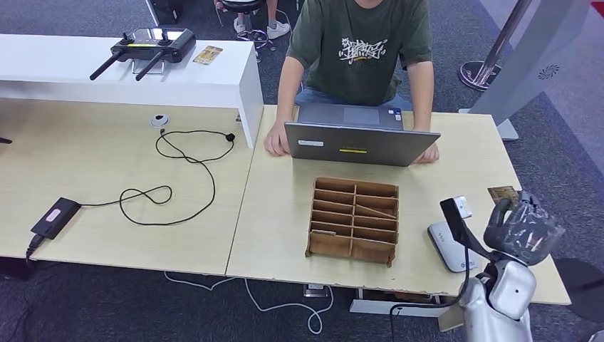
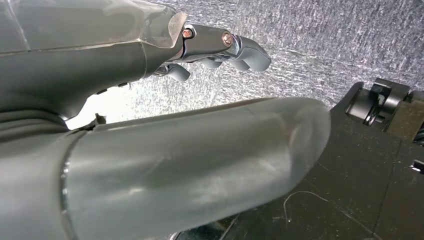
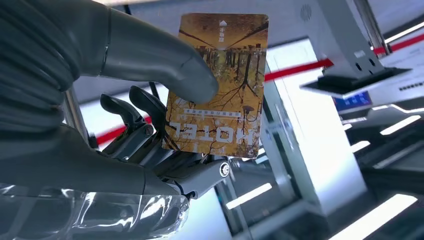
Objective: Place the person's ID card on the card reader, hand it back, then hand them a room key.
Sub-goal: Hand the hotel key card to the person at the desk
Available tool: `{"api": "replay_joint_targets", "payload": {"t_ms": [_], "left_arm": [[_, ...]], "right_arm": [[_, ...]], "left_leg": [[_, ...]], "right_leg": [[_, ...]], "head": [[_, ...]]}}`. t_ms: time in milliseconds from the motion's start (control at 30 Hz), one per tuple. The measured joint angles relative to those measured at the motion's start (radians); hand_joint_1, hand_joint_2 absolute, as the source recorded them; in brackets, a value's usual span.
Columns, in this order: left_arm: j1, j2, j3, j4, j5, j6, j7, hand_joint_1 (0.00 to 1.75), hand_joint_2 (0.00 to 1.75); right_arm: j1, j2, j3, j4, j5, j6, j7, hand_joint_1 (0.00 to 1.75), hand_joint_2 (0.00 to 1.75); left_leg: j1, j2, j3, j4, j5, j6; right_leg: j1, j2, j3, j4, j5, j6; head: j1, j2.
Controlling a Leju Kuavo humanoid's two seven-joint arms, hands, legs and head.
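Note:
My right hand (image 1: 523, 229) is raised over the table's right end, beside the white card reader (image 1: 447, 247). It pinches a yellow-brown room key card (image 3: 220, 85) printed "HOTEL" between thumb (image 3: 165, 62) and fingers; the card's top edge (image 1: 502, 192) shows above the hand in the head view. The person (image 1: 360, 50) in a dark green shirt sits across the table with both hands beside a grey laptop (image 1: 360, 141). My left hand (image 2: 220, 47) hangs over grey carpet and holds nothing, thumb and fingers apart.
A wooden compartment tray (image 1: 354, 218) stands mid-table in front of the laptop. On the left table lie a black box (image 1: 55, 216) and a looping cable (image 1: 178, 178). A white shelf (image 1: 85, 75) holds a controller (image 1: 153, 45) and another yellowish card (image 1: 207, 54).

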Motion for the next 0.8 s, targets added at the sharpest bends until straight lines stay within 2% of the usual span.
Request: {"api": "replay_joint_targets", "payload": {"t_ms": [67, 100, 200, 300, 367, 467, 667, 800], "left_arm": [[0.0, 0.0, -0.001, 0.0, -0.001, -0.002, -0.003, 0.0, 0.0], [0.0, 0.0, -0.001, 0.0, -0.001, -0.003, -0.005, 0.0, 0.0], [0.0, 0.001, -0.003, 0.0, -0.002, -0.008, -0.007, 0.0, 0.0], [-0.003, 0.002, -0.005, 0.0, -0.002, -0.012, -0.008, 0.0, 0.0], [-0.004, 0.001, -0.006, 0.0, -0.002, -0.015, -0.008, 0.0, 0.0], [-0.004, 0.002, -0.006, 0.0, 0.0, -0.017, -0.008, 0.0, 0.0], [-0.004, 0.001, -0.01, 0.0, 0.003, -0.022, -0.008, 0.0, 0.0], [-0.005, 0.001, -0.014, 0.0, 0.004, -0.025, -0.008, 0.0, 0.0]], "right_arm": [[0.008, -0.014, 0.032, -0.026, 0.053, -0.004, 0.086, 1.75, 1.75], [0.011, -0.035, 0.064, -0.038, 0.057, -0.004, 0.157, 1.75, 1.75], [0.009, -0.134, 0.213, -0.061, 0.058, -0.005, 0.404, 1.75, 1.75], [-0.012, -0.228, 0.368, -0.062, 0.058, -0.005, 0.536, 1.75, 1.75], [-0.027, -0.275, 0.45, -0.059, 0.058, -0.005, 0.567, 1.75, 1.75], [-0.038, -0.307, 0.524, -0.058, 0.058, -0.005, 0.575, 1.75, 1.75], [-0.04, -0.319, 0.575, -0.071, 0.058, -0.005, 0.577, 1.75, 1.75], [-0.039, -0.318, 0.58, -0.086, 0.058, -0.005, 0.528, 1.75, 1.75]], "left_leg": [[0.0, 0.0, 0.0, 0.0, 0.0, 0.0], [0.0, -0.001, -0.001, 0.0, 0.0, 0.0], [-0.001, -0.001, -0.001, 0.0, 0.0, 0.0], [-0.001, 0.002, -0.001, 0.0, 0.0, 0.0], [-0.001, 0.001, -0.001, 0.0, 0.0, 0.0], [-0.001, -0.001, -0.001, 0.0, 0.0, 0.0], [-0.001, -0.001, -0.001, 0.0, 0.0, 0.0], [-0.001, 0.0, -0.001, 0.0, 0.0, 0.0]], "right_leg": [[0.0, 0.0, 0.0, 0.0, 0.0, 0.0], [0.0, -0.001, 0.0, 0.0, 0.0, 0.0], [-0.001, 0.0, 0.0, 0.0, 0.0, 0.0], [-0.001, 0.002, 0.0, 0.0, 0.001, 0.001], [-0.001, 0.001, -0.001, 0.0, 0.001, 0.001], [-0.001, -0.001, 0.0, 0.0, 0.001, 0.001], [-0.001, 0.0, -0.001, 0.0, 0.0, 0.001], [-0.001, 0.0, -0.001, 0.0, 0.0, 0.001]], "head": [[0.0, 0.0], [0.0, 0.0], [0.0, 0.0], [0.0, 0.0], [0.0, 0.0], [0.0, 0.0], [0.0, 0.0], [0.0, 0.0]]}}
